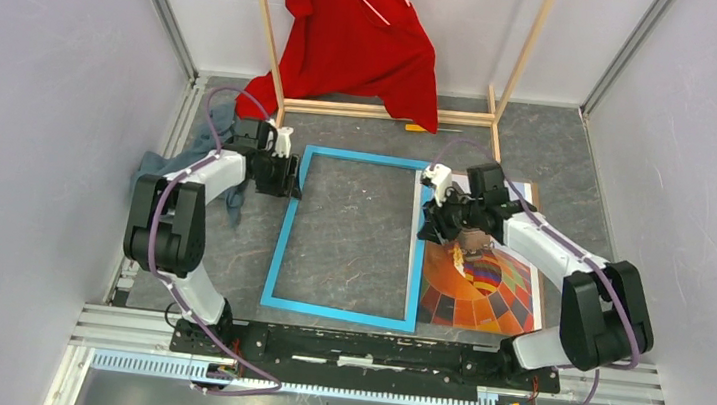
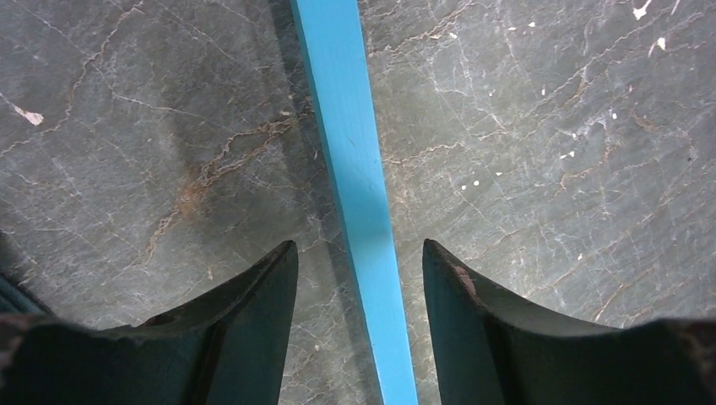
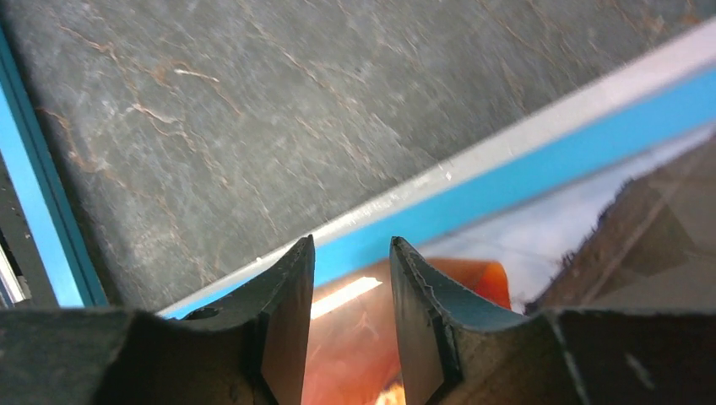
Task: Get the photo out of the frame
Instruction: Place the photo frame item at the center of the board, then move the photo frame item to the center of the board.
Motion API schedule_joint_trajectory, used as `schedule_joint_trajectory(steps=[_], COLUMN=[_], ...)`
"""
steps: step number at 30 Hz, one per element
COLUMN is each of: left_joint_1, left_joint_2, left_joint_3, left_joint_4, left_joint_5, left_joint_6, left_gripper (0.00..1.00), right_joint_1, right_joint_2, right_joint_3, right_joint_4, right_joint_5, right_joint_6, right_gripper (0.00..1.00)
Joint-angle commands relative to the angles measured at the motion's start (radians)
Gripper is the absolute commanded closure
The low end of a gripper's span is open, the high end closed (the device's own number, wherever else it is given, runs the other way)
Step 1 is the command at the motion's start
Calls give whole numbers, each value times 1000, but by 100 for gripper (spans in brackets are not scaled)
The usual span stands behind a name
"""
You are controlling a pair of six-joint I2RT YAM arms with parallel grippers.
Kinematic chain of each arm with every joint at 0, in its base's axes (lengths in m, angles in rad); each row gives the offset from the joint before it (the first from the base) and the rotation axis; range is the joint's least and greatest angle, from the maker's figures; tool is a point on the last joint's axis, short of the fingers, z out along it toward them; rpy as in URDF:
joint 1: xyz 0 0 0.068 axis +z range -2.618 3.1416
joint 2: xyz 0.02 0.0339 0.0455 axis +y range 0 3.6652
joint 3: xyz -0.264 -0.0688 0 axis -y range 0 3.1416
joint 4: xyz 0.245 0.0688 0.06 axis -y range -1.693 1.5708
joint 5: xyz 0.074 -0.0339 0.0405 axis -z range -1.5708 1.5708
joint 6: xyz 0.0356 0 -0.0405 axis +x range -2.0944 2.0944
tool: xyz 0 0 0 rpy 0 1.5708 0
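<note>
- While the left gripper (image 2: 360, 253) stands released astride the left rail of the frame (image 1: 338, 313), touching neither side, the right gripper (image 3: 350, 245) hangs unclenched and empty over the photo (image 1: 486, 291).
- Photo: flat on the table (image 1: 581, 156), just right of the frame; whether its margin lies under the rail cannot be told.
- Risk: a descending right gripper could crease the print or drag the rail.
- Surroundings: red garment (image 1: 362, 32) on wooden rack (image 1: 389, 113) behind; grey-blue cloth (image 1: 202, 146) far left; neither obstructs.

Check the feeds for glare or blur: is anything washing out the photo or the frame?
Right wrist: a bright glare streak on the photo, whose print looks soft. Left wrist: the frame is sharp, with a soft shadow along its left. Top external: even light, no glare.
</note>
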Motion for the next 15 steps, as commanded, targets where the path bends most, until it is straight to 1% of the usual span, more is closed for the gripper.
schedule_joint_trajectory(steps=[1, 4, 7, 11, 15], left_joint_1=[-6, -8, -10, -12, -10], left_joint_2=[24, 33, 43, 52, 58], left_joint_3=[1, 3, 8, 3, 4], left_joint_4=[40, 45, 45, 43, 30], left_joint_5=[-21, -54, -84, -122, -157], left_joint_6=[-4, -4, -39, -48, -46], left_gripper=[37, 37, 38, 40, 42], right_joint_1=[-93, -172, -227, -282, -299], right_joint_2=[-45, -35, 1, 55, 89], right_joint_3=[-58, -106, -129, -133, -139], right_joint_4=[38, 52, 56, 54, 55], right_joint_5=[-51, -122, -150, -141, -109], right_joint_6=[-18, -14, -12, -10, -8], right_gripper=[56, 56, 56, 56, 56])
